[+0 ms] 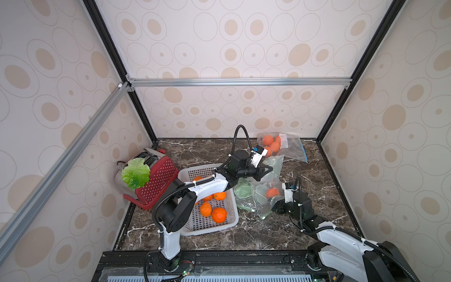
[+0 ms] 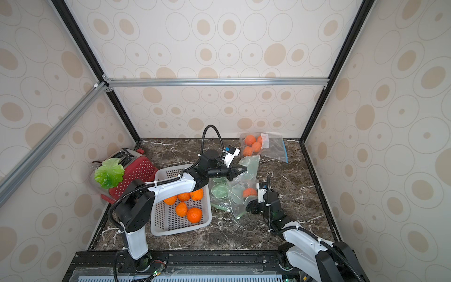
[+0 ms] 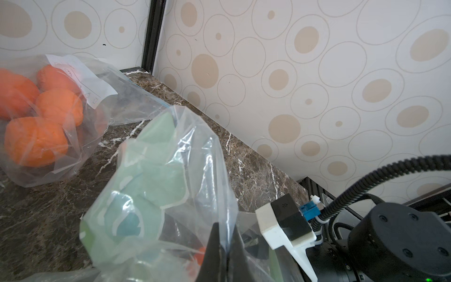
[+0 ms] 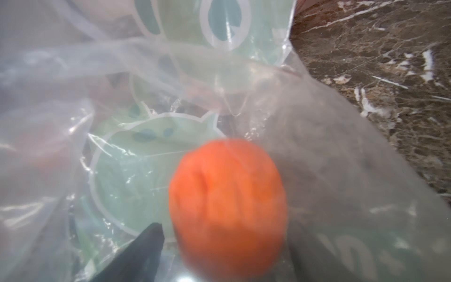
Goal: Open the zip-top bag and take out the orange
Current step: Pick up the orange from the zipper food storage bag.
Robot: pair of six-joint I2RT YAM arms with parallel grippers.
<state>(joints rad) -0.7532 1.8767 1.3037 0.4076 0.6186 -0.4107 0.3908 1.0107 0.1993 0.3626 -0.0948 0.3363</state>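
Orange (image 4: 227,207): lay inside the bag (image 1: 262,203), mid-table, right of the basket (image 1: 231,219).
Right fingers (image 4: 144,246): stood apart, one on either side of the orange.
Left fingers (image 3: 214,244): were together, pinching the bag's film and holding it up.
Table (image 1: 268,232): carried a far bag (image 1: 283,146) of oranges at the far right.

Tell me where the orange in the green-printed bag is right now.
In both top views the orange sits inside the green-printed zip-top bag, right of the white basket, directly in front of the open right gripper.
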